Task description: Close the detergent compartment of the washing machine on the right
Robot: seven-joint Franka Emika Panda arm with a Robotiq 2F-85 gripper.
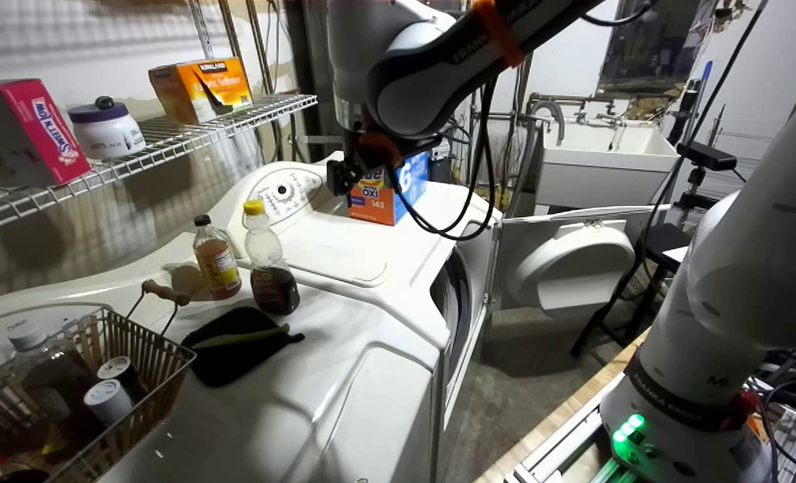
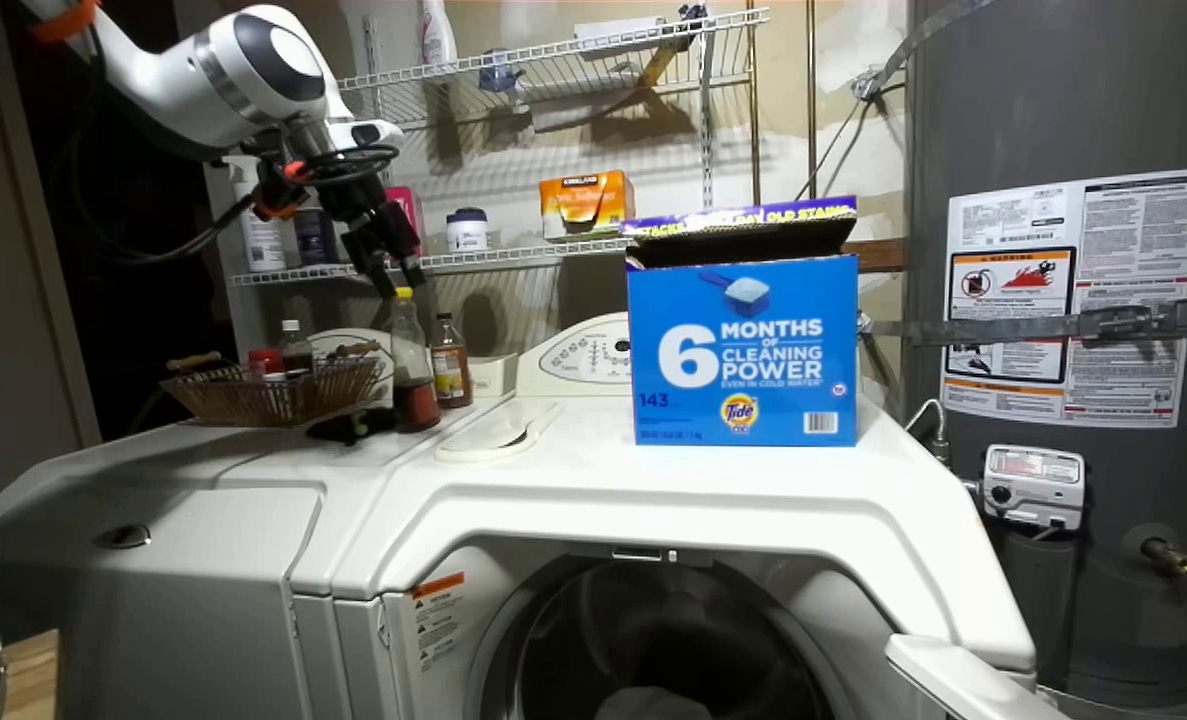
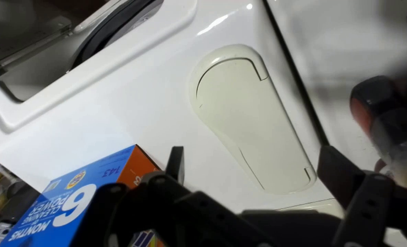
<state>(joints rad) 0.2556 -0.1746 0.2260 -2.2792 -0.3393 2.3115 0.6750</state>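
Note:
The washing machine (image 1: 404, 251) is white, with its cream detergent compartment lid (image 1: 334, 260) set in the top. The lid shows in an exterior view (image 2: 483, 445) and in the wrist view (image 3: 248, 113). It lies down, and thin dark seams run along parts of its edge. In an exterior view, a dark crescent gap shows at its right edge. My gripper (image 3: 253, 159) is open and empty, held above the machine top. In the wrist view the lid's lower end lies between the fingers. The gripper also shows in both exterior views (image 1: 345, 178) (image 2: 402, 285).
A blue and orange Tide box (image 2: 743, 350) stands on the washer beside the lid. A yellow-capped bottle (image 1: 270, 282) and a dark-capped bottle (image 1: 216, 265) stand on the neighbouring machine, near a wire basket (image 1: 156, 335). The washer's front door (image 1: 572, 261) hangs open. A wire shelf (image 1: 283, 104) is above.

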